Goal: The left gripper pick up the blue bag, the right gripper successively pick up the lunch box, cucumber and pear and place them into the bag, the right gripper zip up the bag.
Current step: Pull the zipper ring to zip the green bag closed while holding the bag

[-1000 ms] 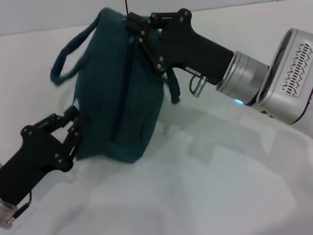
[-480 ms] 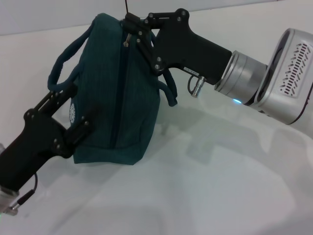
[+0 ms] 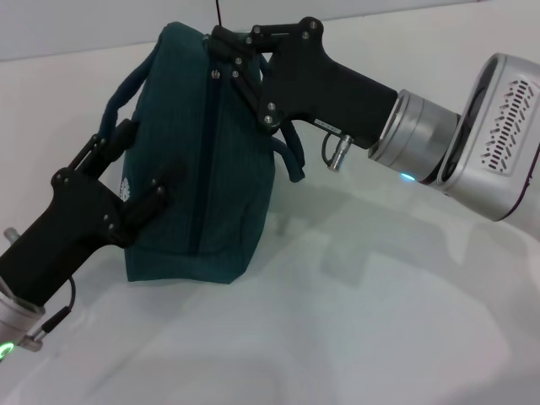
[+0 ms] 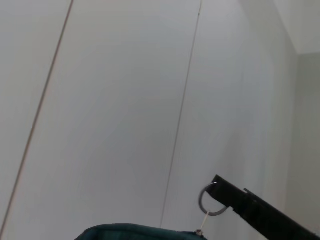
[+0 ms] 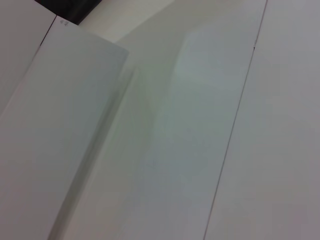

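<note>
The blue bag stands upright on the white table, its top zipper line running down the side that faces me. My right gripper is at the bag's far top end, shut on the metal ring pull. The left wrist view shows the ring held at a black fingertip above the bag's top edge. My left gripper is open at the bag's near left side, next to the white logo, its fingers spread against the fabric. The lunch box, cucumber and pear are out of view.
One loop handle sticks out on the bag's left, the other hangs on the right under my right gripper. The white table extends to the front and right. A pale wall is behind.
The bag has stayed upright. My left gripper let go of the bag's lower corner, opened and moved up along its side. The right gripper has stayed at the top end.
</note>
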Action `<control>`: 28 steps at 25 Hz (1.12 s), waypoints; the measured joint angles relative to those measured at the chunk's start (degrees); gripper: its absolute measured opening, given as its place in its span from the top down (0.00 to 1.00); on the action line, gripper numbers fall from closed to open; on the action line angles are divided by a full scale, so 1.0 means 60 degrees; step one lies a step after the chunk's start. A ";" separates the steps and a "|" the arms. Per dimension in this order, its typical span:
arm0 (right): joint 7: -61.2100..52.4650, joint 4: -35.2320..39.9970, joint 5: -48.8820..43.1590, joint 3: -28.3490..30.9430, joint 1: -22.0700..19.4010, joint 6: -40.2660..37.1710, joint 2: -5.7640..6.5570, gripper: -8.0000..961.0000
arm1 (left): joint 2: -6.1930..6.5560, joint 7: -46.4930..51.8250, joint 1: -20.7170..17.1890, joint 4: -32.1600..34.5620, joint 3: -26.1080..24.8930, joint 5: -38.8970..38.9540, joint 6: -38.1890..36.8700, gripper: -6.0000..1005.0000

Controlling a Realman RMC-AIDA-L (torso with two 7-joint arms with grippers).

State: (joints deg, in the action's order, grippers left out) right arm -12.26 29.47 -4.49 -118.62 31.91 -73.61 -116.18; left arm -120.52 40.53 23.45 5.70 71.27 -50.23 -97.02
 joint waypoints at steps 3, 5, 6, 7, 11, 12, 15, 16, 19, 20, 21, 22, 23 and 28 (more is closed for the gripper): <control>0.0002 0.0005 0.0000 -0.0018 0.0000 -0.0007 0.0000 0.97 | 0.0000 -0.0039 0.0002 -0.0009 0.0003 0.0028 0.0023 0.15; 0.0004 0.0006 0.0003 -0.0019 -0.0005 -0.0014 0.0000 0.97 | 0.0017 -0.0064 0.0003 -0.0011 0.0024 0.0026 0.0025 0.16; 0.0004 0.0006 0.0003 -0.0019 -0.0005 -0.0014 0.0000 0.97 | 0.0029 -0.0078 0.0003 -0.0011 0.0036 0.0013 0.0026 0.17; 0.0007 0.0010 0.0005 -0.0023 -0.0011 -0.0062 0.0000 0.97 | 0.0040 -0.0100 0.0004 -0.0012 0.0047 -0.0011 0.0028 0.17; 0.0007 0.0022 0.0000 -0.0035 -0.0040 -0.0189 0.0000 0.97 | 0.0024 -0.0392 -0.0012 -0.0012 0.0064 -0.0049 0.0029 0.28; 0.0007 0.0023 0.0000 -0.0035 -0.0042 -0.0209 -0.0001 0.97 | 0.0014 -0.0511 -0.0034 -0.0013 0.0072 -0.0058 0.0029 0.31; 0.0007 0.0039 0.0000 -0.0042 -0.0062 -0.0230 0.0000 0.97 | 0.0000 -0.0779 -0.0114 -0.0012 0.0080 -0.0064 0.0027 0.45; 0.0007 0.0066 0.0000 -0.0062 -0.0087 -0.0263 0.0000 0.97 | -0.0001 -0.0790 -0.0142 -0.0012 0.0079 -0.0065 0.0018 0.52; 0.0001 0.0149 0.0001 -0.0156 -0.0195 -0.0424 0.0000 0.97 | 0.0007 -0.0997 -0.0298 -0.0006 0.0094 -0.0074 -0.0060 0.68; -0.0005 0.0171 0.0004 -0.0212 -0.0230 -0.0487 0.0000 0.97 | 0.0016 -0.1073 -0.0328 0.0007 0.0097 -0.0089 -0.0066 0.73; -0.0013 0.0183 0.0011 -0.0277 -0.0252 -0.0525 0.0000 0.97 | 0.0036 -0.1177 -0.0364 0.0026 0.0099 -0.0115 -0.0074 0.77; -0.0027 0.0200 0.0018 -0.0333 -0.0283 -0.0540 0.0000 0.97 | 0.0064 -0.1255 -0.0400 0.0066 0.0108 -0.0233 -0.0100 0.82; -0.0046 0.0226 0.0026 -0.0399 -0.0325 -0.0559 0.0001 0.97 | 0.0101 -0.1282 -0.0423 0.0135 0.0115 -0.0401 -0.0152 0.83; -0.0080 0.0449 0.0043 -0.0761 -0.0667 -0.0979 -0.0001 0.97 | 0.0310 -0.1276 -0.0763 0.0754 0.0071 -0.0721 -0.0572 0.87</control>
State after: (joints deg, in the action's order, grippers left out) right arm -12.74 32.16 -4.23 -123.19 27.90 -79.48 -116.19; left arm -118.66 32.88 18.87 10.22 71.70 -54.56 -100.45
